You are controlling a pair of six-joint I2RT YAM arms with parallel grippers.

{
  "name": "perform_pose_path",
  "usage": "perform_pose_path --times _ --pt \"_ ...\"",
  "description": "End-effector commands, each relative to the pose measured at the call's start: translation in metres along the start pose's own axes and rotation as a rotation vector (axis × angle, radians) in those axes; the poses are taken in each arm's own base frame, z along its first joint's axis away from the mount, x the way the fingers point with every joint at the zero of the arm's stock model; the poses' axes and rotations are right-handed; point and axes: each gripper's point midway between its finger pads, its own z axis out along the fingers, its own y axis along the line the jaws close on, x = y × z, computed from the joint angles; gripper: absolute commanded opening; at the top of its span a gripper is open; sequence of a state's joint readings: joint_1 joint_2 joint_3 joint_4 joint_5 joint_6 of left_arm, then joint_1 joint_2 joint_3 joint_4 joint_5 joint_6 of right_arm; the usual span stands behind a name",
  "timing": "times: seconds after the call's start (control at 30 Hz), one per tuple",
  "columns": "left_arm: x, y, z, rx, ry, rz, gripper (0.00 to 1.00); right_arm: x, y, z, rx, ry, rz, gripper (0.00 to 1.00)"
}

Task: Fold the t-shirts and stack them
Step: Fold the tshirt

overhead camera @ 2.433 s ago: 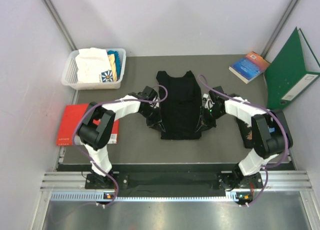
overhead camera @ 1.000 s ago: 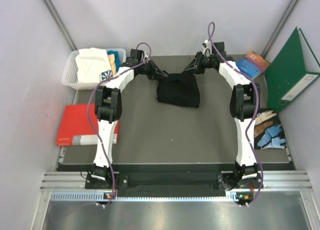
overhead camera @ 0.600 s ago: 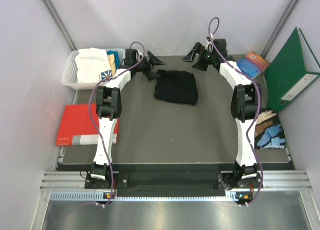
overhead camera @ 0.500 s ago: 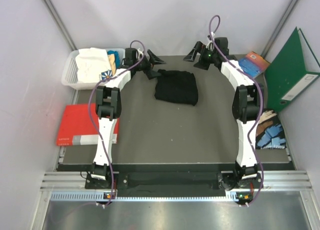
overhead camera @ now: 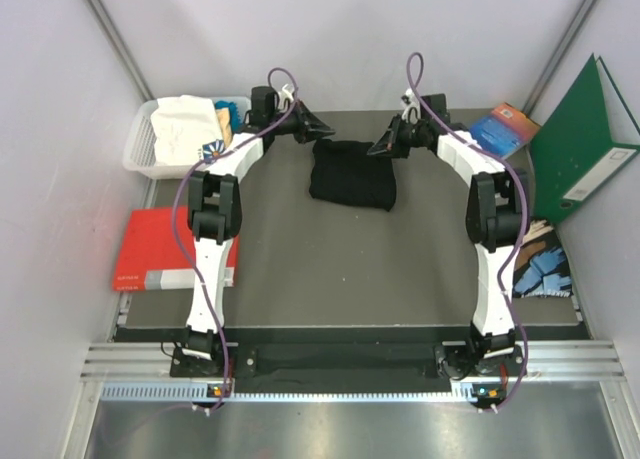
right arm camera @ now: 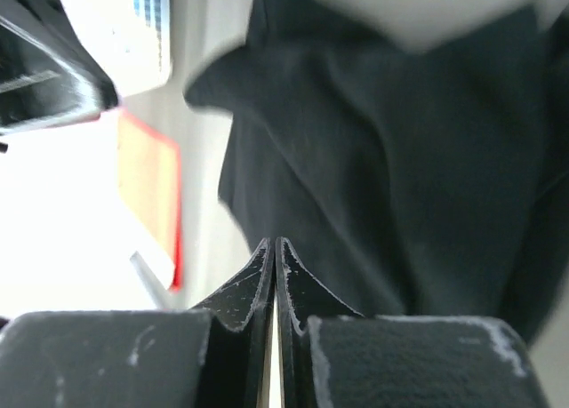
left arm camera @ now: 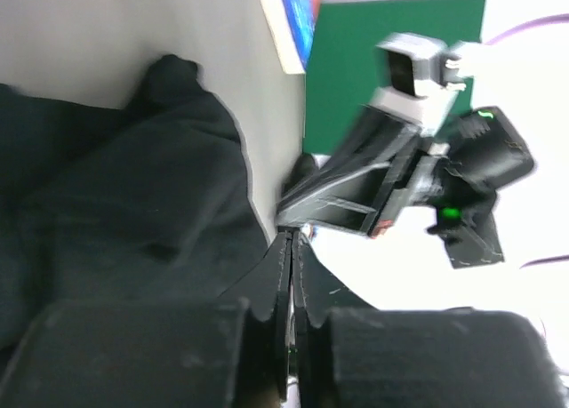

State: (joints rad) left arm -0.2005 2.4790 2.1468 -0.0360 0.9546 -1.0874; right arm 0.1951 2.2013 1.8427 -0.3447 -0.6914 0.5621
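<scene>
Folded black t-shirt [overhead camera: 350, 174] lies far centre on the table [overhead camera: 300, 269]. Left gripper [overhead camera: 322, 130] and right gripper [overhead camera: 380, 148] sit at its far corners, fingers pressed together, empty. Likely soft, light cloth; best pinched at layered corners.

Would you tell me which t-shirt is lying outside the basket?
The black t-shirt, folded on the table; the white t-shirt and the teal t-shirt sit in the basket.
</scene>
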Motion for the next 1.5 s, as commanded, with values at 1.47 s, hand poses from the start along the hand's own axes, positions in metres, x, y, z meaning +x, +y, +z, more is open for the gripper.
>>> perform_pose_path --times 1.47 --pt "0.072 0.029 0.066 -0.088 0.1 0.048 0.0 -0.029 -0.051 0.085 -0.069 -0.059 0.033 0.0"
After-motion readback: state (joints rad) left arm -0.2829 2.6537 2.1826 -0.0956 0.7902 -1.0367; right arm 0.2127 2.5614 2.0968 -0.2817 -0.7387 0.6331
